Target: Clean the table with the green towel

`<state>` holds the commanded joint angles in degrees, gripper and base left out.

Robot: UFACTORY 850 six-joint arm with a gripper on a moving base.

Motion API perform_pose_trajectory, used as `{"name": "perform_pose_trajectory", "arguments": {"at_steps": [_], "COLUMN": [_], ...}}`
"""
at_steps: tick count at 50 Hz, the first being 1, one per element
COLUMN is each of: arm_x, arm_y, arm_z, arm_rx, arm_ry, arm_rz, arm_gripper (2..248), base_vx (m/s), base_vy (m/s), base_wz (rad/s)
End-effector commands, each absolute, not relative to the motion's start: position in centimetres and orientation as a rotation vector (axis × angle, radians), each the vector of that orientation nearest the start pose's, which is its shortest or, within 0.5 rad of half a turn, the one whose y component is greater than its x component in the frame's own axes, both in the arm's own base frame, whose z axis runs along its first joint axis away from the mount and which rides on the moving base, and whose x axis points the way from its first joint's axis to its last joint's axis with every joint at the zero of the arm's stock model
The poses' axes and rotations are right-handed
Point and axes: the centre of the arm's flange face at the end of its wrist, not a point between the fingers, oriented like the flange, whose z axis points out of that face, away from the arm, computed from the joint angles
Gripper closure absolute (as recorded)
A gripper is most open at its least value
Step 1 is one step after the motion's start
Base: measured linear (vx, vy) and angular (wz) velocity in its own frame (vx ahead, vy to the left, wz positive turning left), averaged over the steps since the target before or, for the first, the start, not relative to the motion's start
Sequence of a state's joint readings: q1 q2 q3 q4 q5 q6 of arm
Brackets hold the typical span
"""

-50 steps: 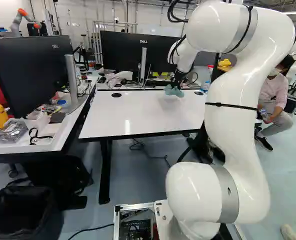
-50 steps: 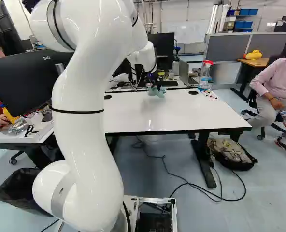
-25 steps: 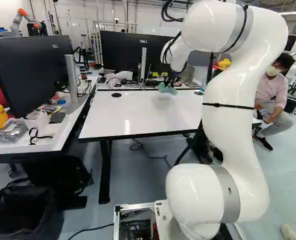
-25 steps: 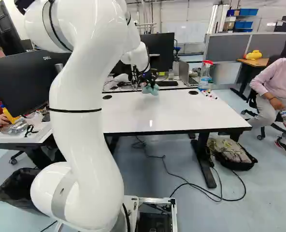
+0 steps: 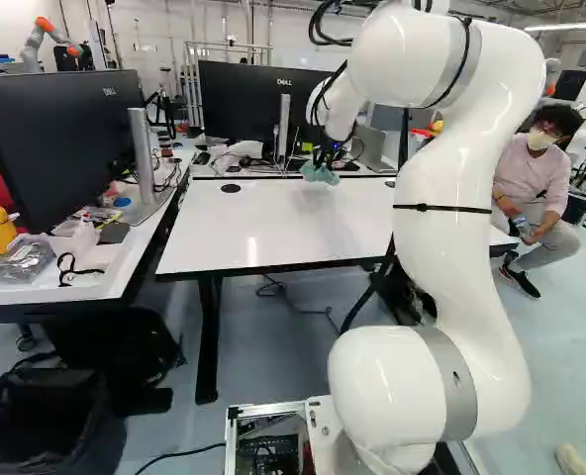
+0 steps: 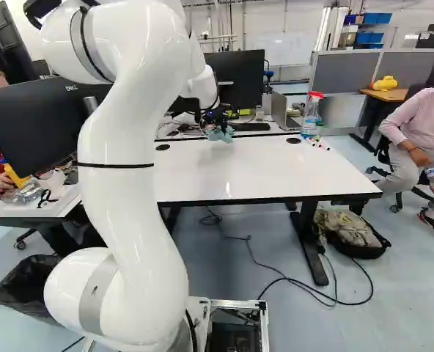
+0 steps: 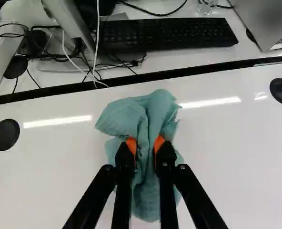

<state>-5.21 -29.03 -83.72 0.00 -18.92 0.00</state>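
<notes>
White tabletop (image 5: 273, 233): no wiping underway; gripper (image 7: 145, 144) nearly closed, green towel (image 7: 150, 112) pinched above the far side.

So the green towel (image 7: 124, 117) is more of a teal, thin and soft-looking, all bunched up with deep folds and raggedy edges. It's pinched in near the middle, sitting over the far part of the table (image 6: 276, 172) (it's not actually touching). The table's a glossy white rectangle with dark edging, standing level, bright streaks shining on top.
</notes>
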Motion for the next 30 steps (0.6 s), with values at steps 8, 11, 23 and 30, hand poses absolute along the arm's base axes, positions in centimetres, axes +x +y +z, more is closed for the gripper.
{"name": "perform_pose_trajectory", "arguments": {"at_steps": [8, 11, 23, 30], "arm_x": [67.34, 67.34, 67.34, 67.34], "arm_y": [-6.14, -6.14, -6.14, -6.14], "arm_z": [50.82, 50.82, 50.82, 50.82], "arm_rx": [-3.013, -3.013, -3.013, -3.013], "arm_ry": [0.137, 0.137, 0.137, 0.137], "arm_rz": [-0.973, -0.973, -0.973, -0.973], "arm_gripper": [191, 191, 112, 76], "base_vx": [0.000, 0.000, 0.000, 0.000], "base_vy": [0.000, 0.000, 0.000, 0.000], "base_wz": [0.000, 0.000, 0.000, 0.000]}}
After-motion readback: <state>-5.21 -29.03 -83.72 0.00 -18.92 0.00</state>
